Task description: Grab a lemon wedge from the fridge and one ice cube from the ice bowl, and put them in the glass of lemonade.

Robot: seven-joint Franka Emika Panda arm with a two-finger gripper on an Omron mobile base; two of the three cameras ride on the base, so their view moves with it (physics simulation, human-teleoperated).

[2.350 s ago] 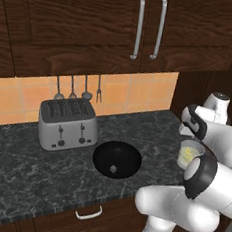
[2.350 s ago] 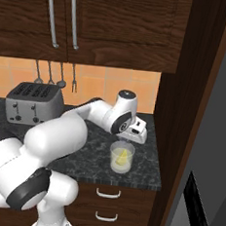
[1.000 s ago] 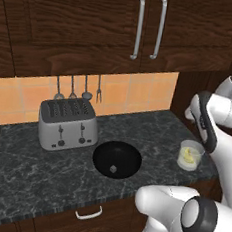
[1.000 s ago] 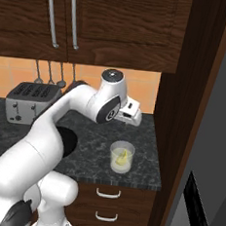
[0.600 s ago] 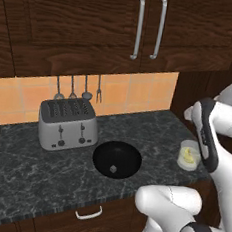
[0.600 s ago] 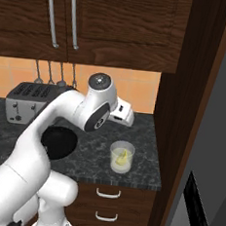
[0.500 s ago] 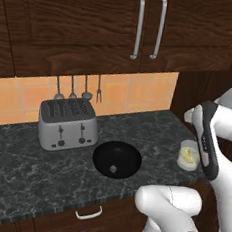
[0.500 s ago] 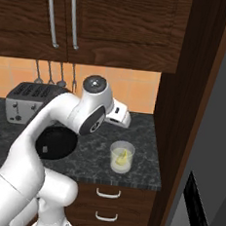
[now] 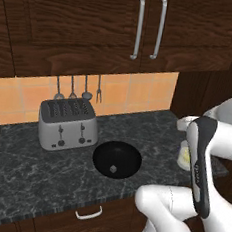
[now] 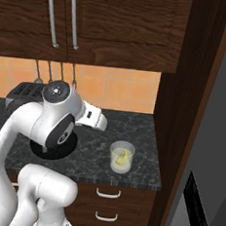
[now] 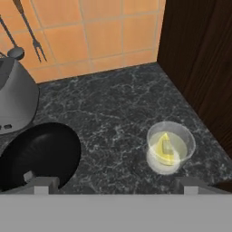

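Below my hand, on the dark marble counter (image 11: 113,113), stands the glass of lemonade (image 11: 171,147) with the lemon wedge (image 11: 165,148) floating in its pale liquid. To its left, well apart, lies the ice bowl (image 11: 38,154), glossy black, with one small ice cube (image 9: 114,169) resting near its middle. Beyond the bowl sits the silver toaster (image 9: 68,123), and utensils (image 9: 78,88) hang on the orange tiled wall (image 11: 90,31) behind it. Dark wooden cabinets (image 9: 122,23) run above, and the fridge (image 10: 213,159) rises at the right edge. My gripper (image 11: 113,183) hangs above the counter between bowl and glass, its fingertips (image 11: 43,183) spread wide apart, holding and touching nothing.
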